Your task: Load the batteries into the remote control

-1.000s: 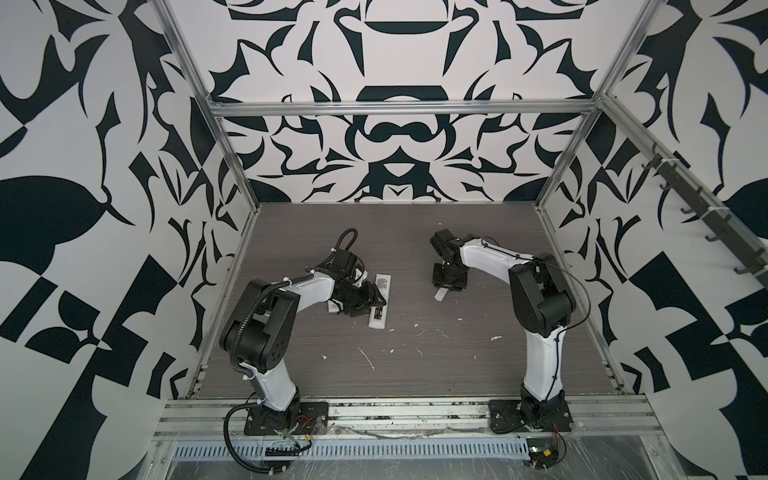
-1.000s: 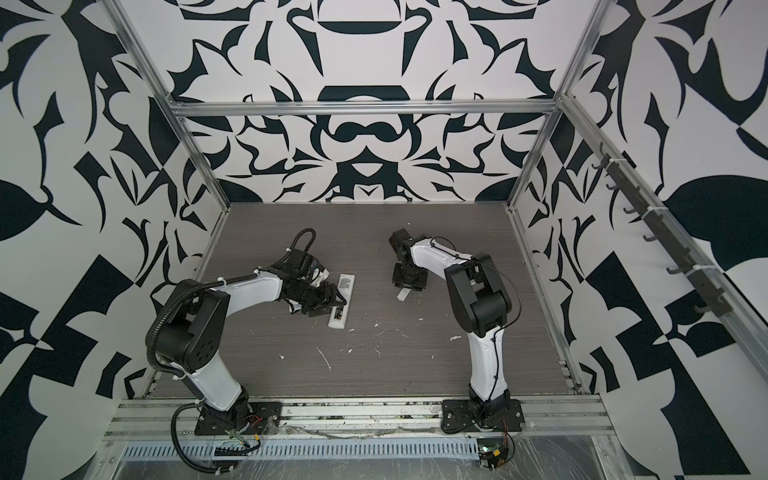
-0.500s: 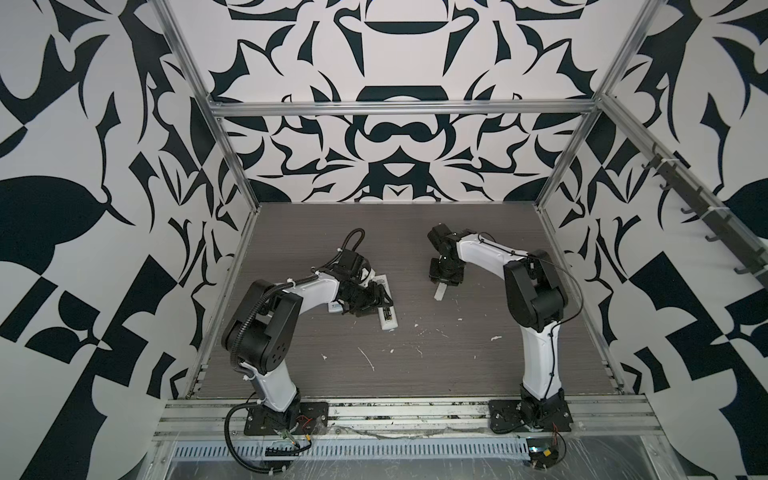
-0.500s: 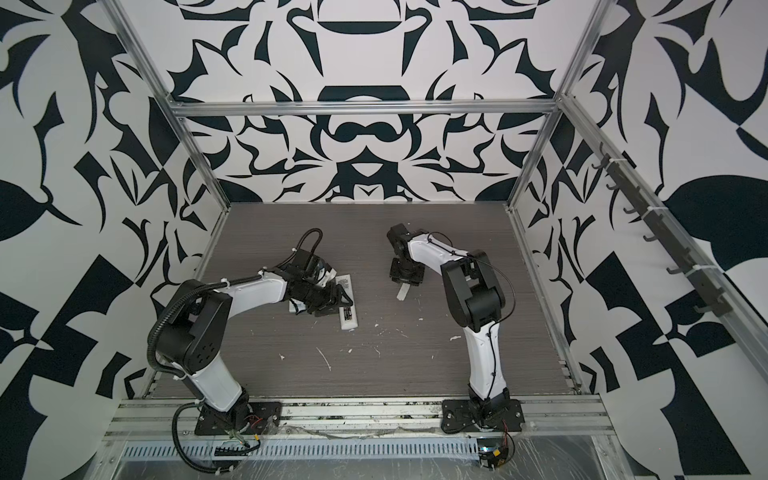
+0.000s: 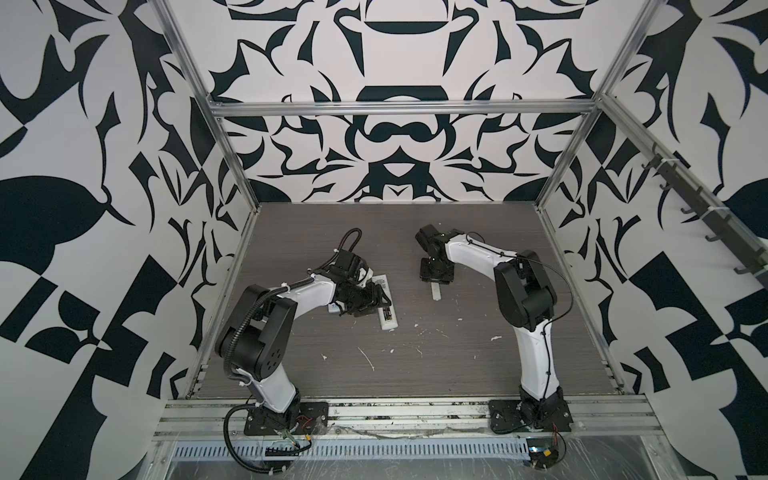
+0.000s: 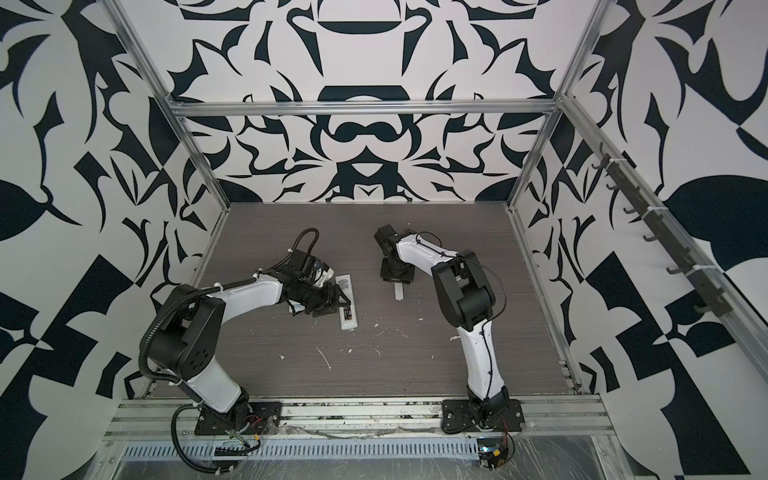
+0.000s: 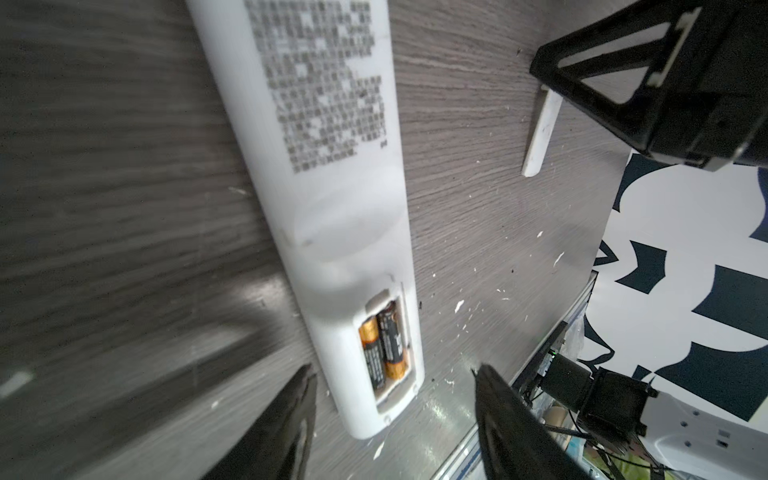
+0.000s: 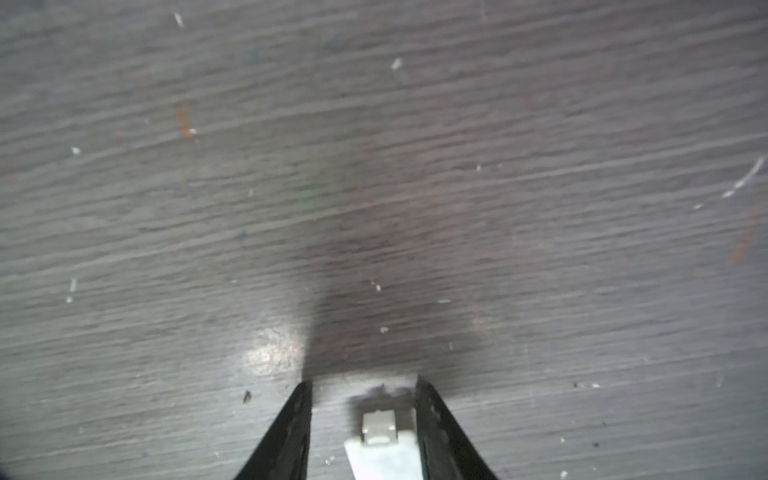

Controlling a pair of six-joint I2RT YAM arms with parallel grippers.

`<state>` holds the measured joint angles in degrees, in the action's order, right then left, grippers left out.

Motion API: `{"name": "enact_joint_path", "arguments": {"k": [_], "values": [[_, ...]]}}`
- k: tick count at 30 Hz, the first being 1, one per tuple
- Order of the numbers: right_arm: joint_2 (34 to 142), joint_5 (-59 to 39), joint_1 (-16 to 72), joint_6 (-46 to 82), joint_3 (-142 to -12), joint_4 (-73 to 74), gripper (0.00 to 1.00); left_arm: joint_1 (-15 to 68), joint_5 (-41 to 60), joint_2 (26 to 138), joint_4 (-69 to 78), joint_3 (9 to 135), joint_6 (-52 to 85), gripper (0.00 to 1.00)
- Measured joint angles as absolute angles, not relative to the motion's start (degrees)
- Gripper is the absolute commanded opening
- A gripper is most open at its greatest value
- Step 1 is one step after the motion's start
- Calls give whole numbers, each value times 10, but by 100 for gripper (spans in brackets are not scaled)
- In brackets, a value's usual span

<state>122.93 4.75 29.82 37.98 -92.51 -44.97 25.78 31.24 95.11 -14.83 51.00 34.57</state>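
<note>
The white remote control (image 7: 332,166) lies label side up on the grey table, also seen in a top view (image 5: 385,305). Its battery bay is uncovered near one end, and two batteries (image 7: 382,345) with coppery bands lie side by side in it. My left gripper (image 7: 394,370) is open, one finger on each side of that end, touching neither side. The white battery cover (image 8: 384,453) lies flat on the table between the fingers of my right gripper (image 8: 362,381). It rests against one finger, with a gap to the other. In a top view the cover (image 5: 435,291) sticks out from under the gripper.
White scraps and flecks (image 5: 368,359) are scattered over the table's near half. Metal frame posts and patterned walls close in the table on three sides. The arm bases stand on the front rail (image 5: 395,409).
The remote's near end has swung to the right, and my left gripper still sits over the battery end. My right gripper has shifted slightly toward the back; the cover has turned a little.
</note>
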Motion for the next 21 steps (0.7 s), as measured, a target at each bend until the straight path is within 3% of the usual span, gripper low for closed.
{"name": "enact_joint_path", "arguments": {"k": [21], "values": [[1223,80,319,351,-913,-462,40,234,312,884,-155,482,334,62]]}}
